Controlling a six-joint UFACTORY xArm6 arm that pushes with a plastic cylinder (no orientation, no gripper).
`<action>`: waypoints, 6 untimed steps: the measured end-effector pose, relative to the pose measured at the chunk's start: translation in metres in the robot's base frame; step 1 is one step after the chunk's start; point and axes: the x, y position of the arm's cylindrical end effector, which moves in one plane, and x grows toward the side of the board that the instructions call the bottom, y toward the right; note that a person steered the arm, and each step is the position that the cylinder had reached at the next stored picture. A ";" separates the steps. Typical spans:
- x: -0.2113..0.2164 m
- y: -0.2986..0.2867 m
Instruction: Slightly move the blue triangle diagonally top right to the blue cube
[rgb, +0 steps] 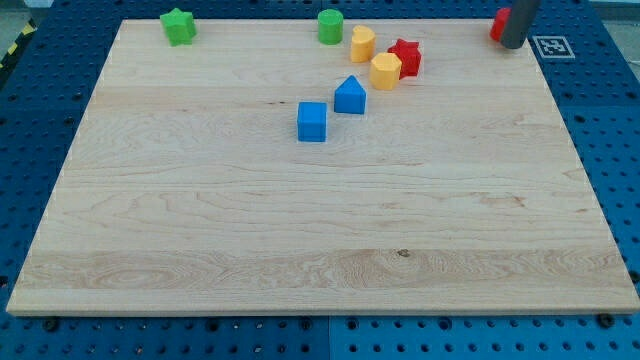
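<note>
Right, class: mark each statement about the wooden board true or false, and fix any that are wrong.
1. The blue triangle sits up and to the right of the blue cube. True.
2. My tip touches the blue triangle. False: it is far off, at the view's top right, beside a red block.
3. Two green blocks lie along the view's top edge. True: the green star and the green cylinder.
4. The red star lies at the view's bottom. False: it is near the top, beside the yellow blocks.
</note>
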 end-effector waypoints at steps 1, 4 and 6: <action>-0.001 0.000; 0.028 -0.034; 0.100 -0.049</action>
